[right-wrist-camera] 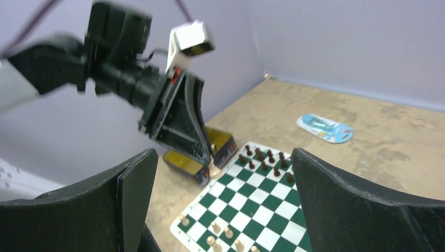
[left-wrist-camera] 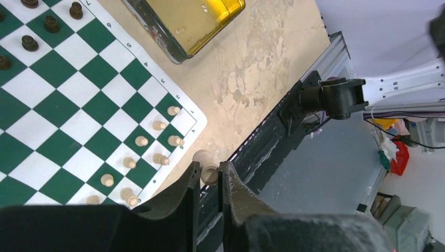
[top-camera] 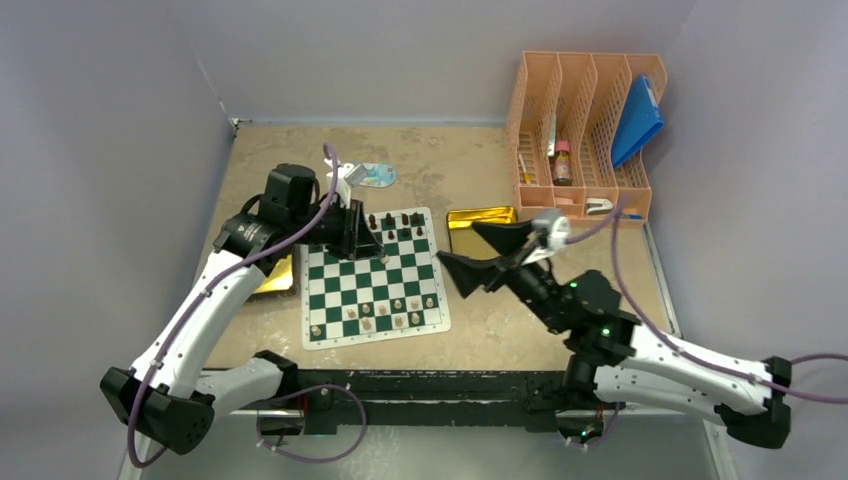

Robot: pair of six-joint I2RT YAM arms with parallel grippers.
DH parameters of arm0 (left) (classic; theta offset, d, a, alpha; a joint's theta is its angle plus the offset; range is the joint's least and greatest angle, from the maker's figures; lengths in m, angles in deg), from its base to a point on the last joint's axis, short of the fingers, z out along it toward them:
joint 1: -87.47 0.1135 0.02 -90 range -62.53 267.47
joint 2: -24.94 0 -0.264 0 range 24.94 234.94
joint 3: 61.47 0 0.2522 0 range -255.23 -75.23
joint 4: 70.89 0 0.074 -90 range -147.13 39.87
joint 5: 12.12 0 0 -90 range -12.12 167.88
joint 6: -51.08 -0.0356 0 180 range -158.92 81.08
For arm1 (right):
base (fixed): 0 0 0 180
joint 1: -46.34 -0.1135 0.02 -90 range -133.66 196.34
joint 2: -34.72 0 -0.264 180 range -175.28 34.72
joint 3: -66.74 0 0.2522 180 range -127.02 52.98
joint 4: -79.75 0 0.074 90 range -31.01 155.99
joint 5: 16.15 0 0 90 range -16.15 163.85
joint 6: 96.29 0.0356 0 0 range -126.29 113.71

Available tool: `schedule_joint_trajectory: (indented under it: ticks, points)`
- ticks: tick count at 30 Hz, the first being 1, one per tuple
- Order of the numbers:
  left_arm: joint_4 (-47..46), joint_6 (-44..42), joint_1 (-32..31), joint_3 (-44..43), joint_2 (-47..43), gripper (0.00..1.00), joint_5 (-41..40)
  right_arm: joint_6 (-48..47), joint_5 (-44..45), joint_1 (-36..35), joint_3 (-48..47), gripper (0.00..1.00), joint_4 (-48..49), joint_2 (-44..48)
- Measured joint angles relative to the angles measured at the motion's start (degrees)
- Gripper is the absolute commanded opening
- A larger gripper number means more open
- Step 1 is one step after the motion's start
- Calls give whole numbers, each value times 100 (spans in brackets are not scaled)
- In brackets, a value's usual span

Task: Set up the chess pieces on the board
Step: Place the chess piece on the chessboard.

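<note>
One cream piece is clamped between the narrow jaws of the left gripper, hanging above the board. The right gripper hovers beside the board's right edge, spread wide and empty. The grip looks to sit near the piece's top, so it may tilt on release and knock over its neighbours. Ten cream pieces show on the near rows, at least seven dark pieces on the far rows, and two gold trays flank the board.

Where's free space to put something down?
The board's middle rows, between the dark pieces and the cream pieces, are bare. So is the tabletop between the blue packet and the orange rack. Both end rows are crowded.
</note>
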Motion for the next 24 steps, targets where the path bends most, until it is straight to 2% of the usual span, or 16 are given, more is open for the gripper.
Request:
schedule_joint_trajectory:
  ticks: [4,11,19,24]
  points:
    - [-256,90,-321,-4,160,0,-389,153,750,4,-358,99,-813,743]
    - [-883,251,-1027,101,332,0,-1029,284,1532,26,-1056,99,-1714,1137]
    - [-1740,507,-2260,953,684,0,-2166,361,1788,26,-977,99,-2103,1351]
    - [-2304,688,-2850,1821,817,0,-2802,358,1803,26,-717,99,-2118,1633]
